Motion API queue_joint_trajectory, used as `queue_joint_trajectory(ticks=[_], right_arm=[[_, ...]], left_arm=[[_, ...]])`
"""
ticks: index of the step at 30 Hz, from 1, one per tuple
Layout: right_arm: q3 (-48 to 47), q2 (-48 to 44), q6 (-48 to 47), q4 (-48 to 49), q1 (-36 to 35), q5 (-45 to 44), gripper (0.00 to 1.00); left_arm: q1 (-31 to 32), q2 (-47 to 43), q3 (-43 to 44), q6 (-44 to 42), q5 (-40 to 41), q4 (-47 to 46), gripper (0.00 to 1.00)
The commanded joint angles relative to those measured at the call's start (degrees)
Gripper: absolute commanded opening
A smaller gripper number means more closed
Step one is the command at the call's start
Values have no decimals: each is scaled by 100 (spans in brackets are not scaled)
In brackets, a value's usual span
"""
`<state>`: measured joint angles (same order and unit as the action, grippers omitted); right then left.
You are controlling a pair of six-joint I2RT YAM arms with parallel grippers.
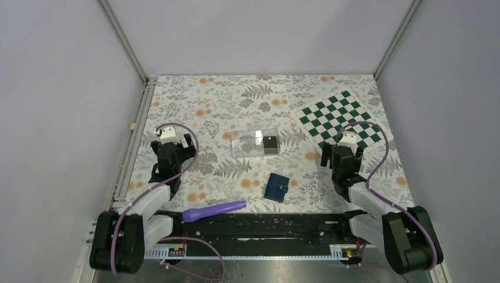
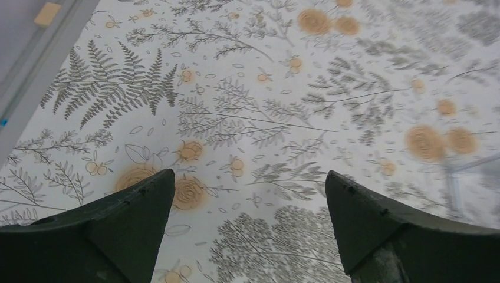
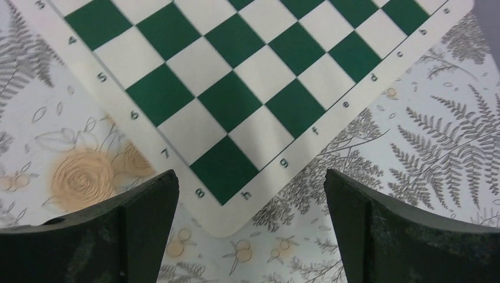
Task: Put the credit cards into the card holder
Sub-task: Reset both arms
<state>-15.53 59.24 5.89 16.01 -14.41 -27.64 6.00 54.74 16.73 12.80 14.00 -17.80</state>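
Our left claw (image 2: 247, 183) and right claw (image 3: 250, 183) both hung released, grasping nothing; the navy card holder (image 1: 276, 187) lay between them, nearer the right.

Chess mat (image 3: 259, 59), cream border: small dark coordinates printed along two edges that meet at mat's nearest corner, read in right wrist view.
- Edge running up-left from that corner: 8, 7, 6, 5, 4, then 3, half cut by frame edge.
- Edge running up-right from same corner: h, g, f, e, d, c, b, a.
- Top view: same markings too small to read.
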Motion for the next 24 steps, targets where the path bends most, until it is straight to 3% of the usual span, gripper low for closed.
queue_joint_trajectory(ticks=[1,3,6,8,9,10,11,12,13,15,24], right_arm=[[88,347,-685,2390,289,-374,99],[-30,580,-673,2576,435,-76,100],[-251,1117,-434,2800,751,610,99],[15,1910,-360,3984,902,692,100],[114,1970,-353,4475,948,788,99],[-41,1756,-318,3700,957,862,99],[-106,1770,-308,3747,981,876,99],[38,1920,-320,4356,982,843,100],[101,1890,-313,4342,976,828,100],[39,1741,-265,3958,977,836,100],[20,1854,-310,4139,979,866,100]], left_arm=[[-31,1006,-361,-973,618,-3050,99],[-37,1250,-309,-924,355,-3233,99],[-68,1914,-905,-847,263,-5212,99],[-62,2360,-1204,-1034,33,-6289,99],[-64,2263,-1135,-988,32,-5863,99],[-65,2138,-891,-883,160,-5188,99],[-65,2181,-615,-842,317,-4781,99],[-65,2276,-372,-879,432,-4477,99],[-67,2213,-315,-790,390,-4284,99],[-66,2287,-361,-841,476,-4493,99],[-69,2257,-320,-796,455,-4368,99]])
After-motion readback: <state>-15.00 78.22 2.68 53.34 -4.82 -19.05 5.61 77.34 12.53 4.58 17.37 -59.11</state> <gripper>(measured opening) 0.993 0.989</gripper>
